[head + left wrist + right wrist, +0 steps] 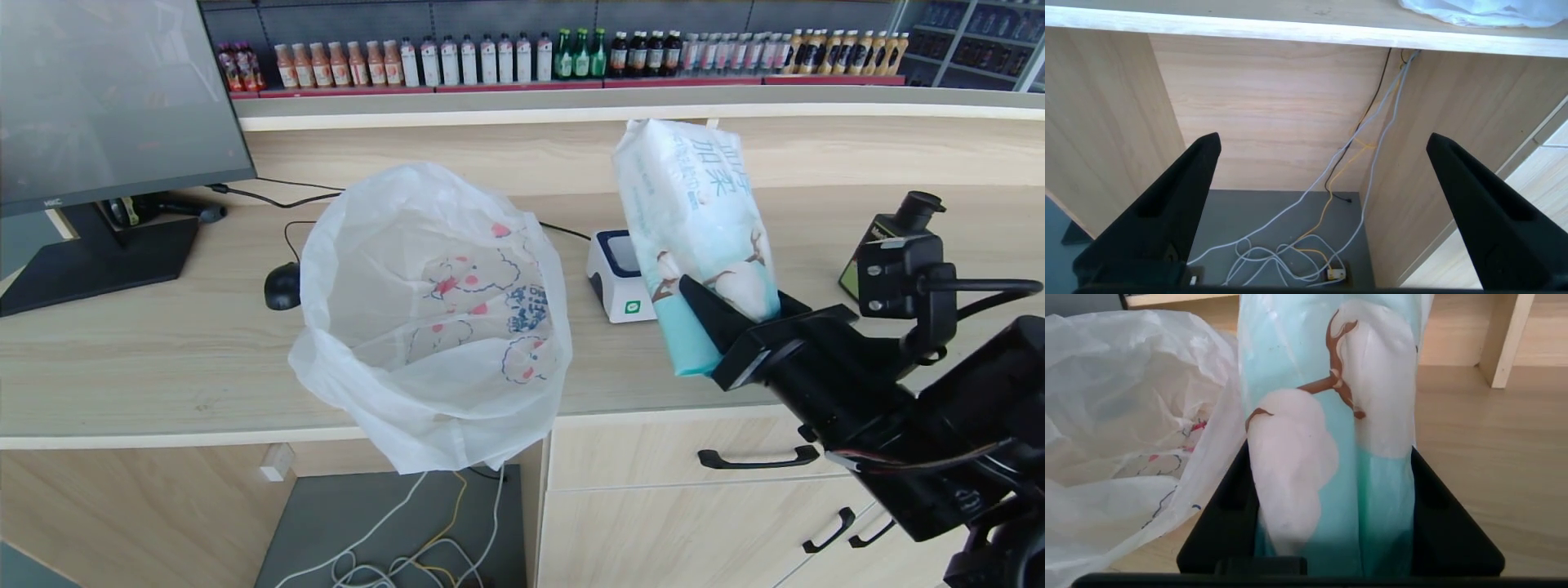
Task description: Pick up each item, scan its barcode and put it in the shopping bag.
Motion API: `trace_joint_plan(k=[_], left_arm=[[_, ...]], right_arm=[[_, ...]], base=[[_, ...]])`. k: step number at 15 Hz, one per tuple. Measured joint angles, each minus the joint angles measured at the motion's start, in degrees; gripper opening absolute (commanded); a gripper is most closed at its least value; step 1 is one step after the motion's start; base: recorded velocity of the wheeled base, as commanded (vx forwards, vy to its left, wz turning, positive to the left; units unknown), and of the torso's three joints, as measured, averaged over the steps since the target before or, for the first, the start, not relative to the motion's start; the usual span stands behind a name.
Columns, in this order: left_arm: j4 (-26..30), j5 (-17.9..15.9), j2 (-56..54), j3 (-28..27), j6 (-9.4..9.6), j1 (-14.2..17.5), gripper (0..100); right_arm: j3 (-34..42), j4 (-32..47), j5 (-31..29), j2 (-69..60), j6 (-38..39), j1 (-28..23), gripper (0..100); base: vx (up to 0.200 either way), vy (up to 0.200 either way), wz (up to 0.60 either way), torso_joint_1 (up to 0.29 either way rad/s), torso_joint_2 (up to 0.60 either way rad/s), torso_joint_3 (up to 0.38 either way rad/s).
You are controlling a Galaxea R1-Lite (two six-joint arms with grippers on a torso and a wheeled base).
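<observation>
My right gripper (pixel 739 314) is shut on a tall white-and-teal soft pack printed with cotton bolls (pixel 694 237), held upright above the counter just in front of the small white barcode scanner (pixel 618 276). In the right wrist view the pack (pixel 1331 433) stands between the black fingers (pixel 1449 523). The white shopping bag (pixel 433 310) stands open at the counter's front edge, left of the pack; its wall (pixel 1118 416) lies beside the pack. My left gripper (pixel 1323 212) is open, in front of the counter's edge at about the height of its top, facing a cupboard recess with cables.
A monitor (pixel 106 98) on its stand is at the back left, with a black mouse (pixel 282 286) and cables near the bag. A dark bottle (pixel 886 237) stands at the right. Drawers with black handles (pixel 755 461) lie below the wooden counter (pixel 163 351).
</observation>
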Motion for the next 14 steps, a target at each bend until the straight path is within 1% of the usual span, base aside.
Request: trace_joint_plan(k=[3,9,14], left_arm=[[0.0,0.0,0.0,0.0,0.0,-0.02,100],[0.0,0.0,0.0,0.0,-0.06,0.0,100],[0.0,-0.02,0.0,0.0,-0.2,0.1,100]], right_arm=[[0.48,-0.05,0.04,-2.18,-0.05,1.13,0],[1.41,-0.1,0.2,-5.34,-0.05,1.82,0],[-0.18,-0.11,0.33,-5.53,-0.05,1.85,0]], base=[[0.0,0.0,0.0,0.0,0.0,0.0],[0.0,0.0,0.0,0.0,0.0,0.0],[0.0,0.2,0.0,0.004,0.0,0.003]])
